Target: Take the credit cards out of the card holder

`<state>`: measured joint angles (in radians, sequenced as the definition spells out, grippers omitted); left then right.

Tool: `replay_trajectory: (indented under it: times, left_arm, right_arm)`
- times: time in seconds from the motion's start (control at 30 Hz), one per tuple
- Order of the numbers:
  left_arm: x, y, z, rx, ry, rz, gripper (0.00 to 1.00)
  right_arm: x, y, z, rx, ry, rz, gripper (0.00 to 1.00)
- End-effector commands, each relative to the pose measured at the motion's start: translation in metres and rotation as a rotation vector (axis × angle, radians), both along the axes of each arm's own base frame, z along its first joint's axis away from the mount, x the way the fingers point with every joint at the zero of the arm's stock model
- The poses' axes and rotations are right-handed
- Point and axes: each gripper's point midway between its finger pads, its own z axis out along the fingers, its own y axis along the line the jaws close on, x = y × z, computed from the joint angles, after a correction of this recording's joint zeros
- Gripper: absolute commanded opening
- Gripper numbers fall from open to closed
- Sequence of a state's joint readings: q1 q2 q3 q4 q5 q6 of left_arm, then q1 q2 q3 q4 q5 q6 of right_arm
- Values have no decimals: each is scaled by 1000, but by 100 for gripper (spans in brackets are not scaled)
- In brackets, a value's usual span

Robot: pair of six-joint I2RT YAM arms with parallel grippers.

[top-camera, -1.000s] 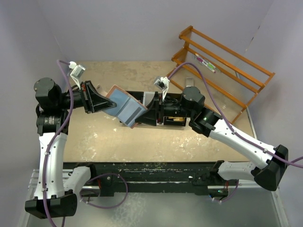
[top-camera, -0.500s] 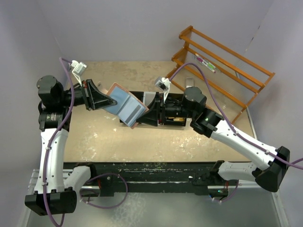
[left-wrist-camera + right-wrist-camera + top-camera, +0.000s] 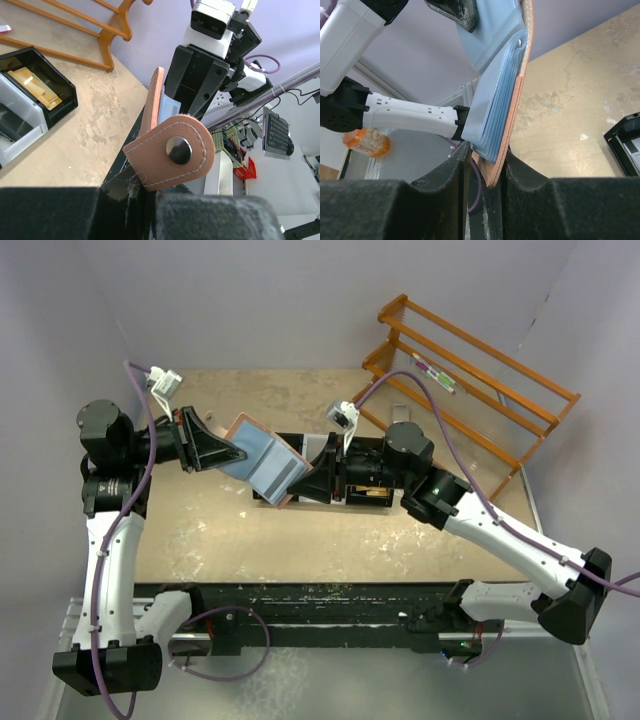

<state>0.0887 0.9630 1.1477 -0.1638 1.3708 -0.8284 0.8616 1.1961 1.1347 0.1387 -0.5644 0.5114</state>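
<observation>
Two tools share the card holder [image 3: 268, 465], up in the air over the tabletop [image 3: 200, 530] | left tool [image 3: 233, 453] squeezes the cover beside its snap flap [image 3: 172, 150], right tool [image 3: 306, 480] is part open around the other end | we should let one tool go gently, then pull the credit cards.

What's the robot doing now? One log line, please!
left end effector: shut on wallet | right end effector: part open around wallet | wallet: open, aloft

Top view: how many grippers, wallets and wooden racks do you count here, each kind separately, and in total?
Grippers: 2, the left gripper and the right gripper
Wallet: 1
Wooden rack: 1
Total: 4
</observation>
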Motion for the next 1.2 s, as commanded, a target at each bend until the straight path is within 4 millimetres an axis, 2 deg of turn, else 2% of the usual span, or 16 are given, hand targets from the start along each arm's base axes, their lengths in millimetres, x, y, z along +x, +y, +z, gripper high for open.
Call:
replay_trajectory:
  times: [0.0, 0.2, 0.4, 0.53, 0.73, 0.87, 0.97, 1.07, 1.17]
  left_arm:
    - [-3, -1, 8, -1, -42, -3, 0]
    - [-5, -1, 8, 0, -48, -7, 0]
    - [-5, -1, 6, 9, -73, 0, 0]
    - [-4, -1, 3, 15, -73, 0, 0]
    - [-7, -1, 4, 21, -94, 1, 0]
    - [-8, -1, 4, 26, -100, 0, 0]
    - [-10, -1, 4, 30, -111, 2, 0]
    - [-10, -1, 4, 30, -114, 3, 0]
    - [-10, -1, 4, 31, -115, 2, 0]
  right_arm:
    - [13, 2, 28, 59, -51, -57, 29]
    - [19, 6, 33, 86, -28, -82, 33]
    - [22, 12, 32, 127, 59, -90, 45]
    - [19, 12, 39, 187, 100, -82, 49]
    - [25, 16, 46, 221, 167, -102, 49]
    - [25, 22, 39, 198, 192, -79, 49]
    - [39, 23, 26, 153, 246, -158, 49]
    - [67, 24, 12, 70, 271, -304, 48]
    - [73, 27, 7, 44, 299, -328, 46]
